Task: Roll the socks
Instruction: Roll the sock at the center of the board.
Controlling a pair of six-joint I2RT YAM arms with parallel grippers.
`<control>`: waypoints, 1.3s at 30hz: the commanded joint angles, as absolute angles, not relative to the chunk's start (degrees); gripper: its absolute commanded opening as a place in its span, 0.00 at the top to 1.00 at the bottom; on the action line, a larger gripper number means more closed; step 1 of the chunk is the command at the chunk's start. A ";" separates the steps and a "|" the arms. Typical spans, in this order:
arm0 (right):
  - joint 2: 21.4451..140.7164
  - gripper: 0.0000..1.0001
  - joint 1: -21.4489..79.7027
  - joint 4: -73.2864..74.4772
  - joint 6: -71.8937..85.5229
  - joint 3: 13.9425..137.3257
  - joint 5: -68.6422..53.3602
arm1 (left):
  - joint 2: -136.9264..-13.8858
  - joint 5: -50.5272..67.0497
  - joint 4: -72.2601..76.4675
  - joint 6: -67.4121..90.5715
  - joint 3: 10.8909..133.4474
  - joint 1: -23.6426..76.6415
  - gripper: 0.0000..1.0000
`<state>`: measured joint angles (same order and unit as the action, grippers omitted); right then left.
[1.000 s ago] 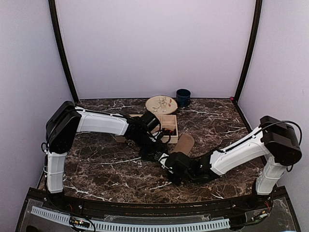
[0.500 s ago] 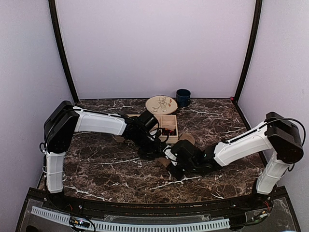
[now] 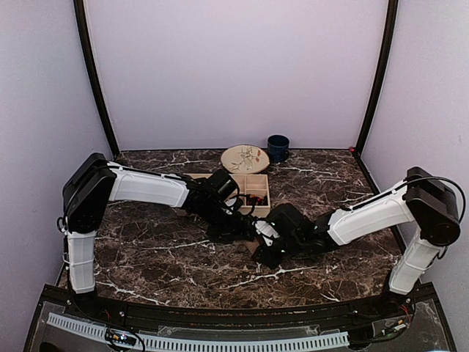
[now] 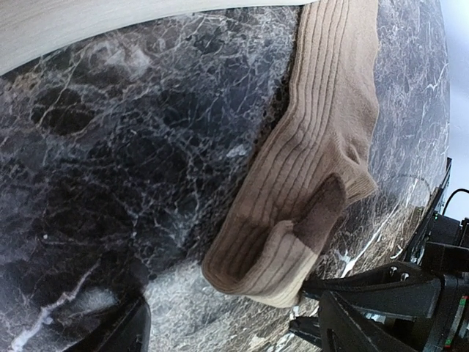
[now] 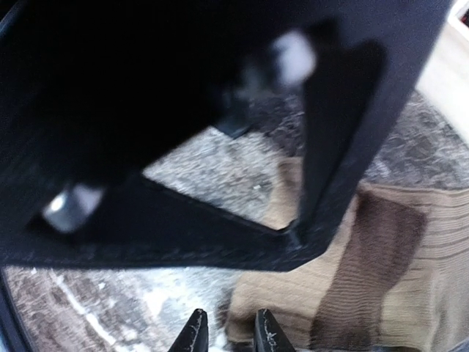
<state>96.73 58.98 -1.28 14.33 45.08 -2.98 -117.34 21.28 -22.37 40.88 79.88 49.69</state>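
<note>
A tan ribbed sock with a brown heel patch lies on the dark marble table; its near end is folded back over itself. In the top view only a scrap of the sock shows between the two grippers. My left gripper is open, its fingers wide apart on either side of the folded end and just short of it; it also shows in the top view. My right gripper is nearly closed on the edge of the sock, right next to the left gripper, and shows in the top view.
A wooden compartment box stands just behind the grippers, its pale edge at the top of the left wrist view. A round wooden disc and a dark blue cup stand at the back.
My right gripper has turned, staying beside the left gripper. The sock, laid out long before, is now folded and mostly hidden from above.
</note>
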 commanded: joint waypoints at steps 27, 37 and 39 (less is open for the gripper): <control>85.71 0.46 63.48 12.83 14.84 45.47 10.74 | -114.51 13.56 -32.91 42.29 71.92 45.62 0.17; 100.17 0.34 69.82 21.52 19.72 60.27 27.47 | -106.97 14.52 -26.41 43.79 61.51 43.56 0.17; 102.08 0.34 70.16 22.15 20.10 61.84 28.28 | -105.76 14.63 -25.51 44.06 59.57 43.43 0.17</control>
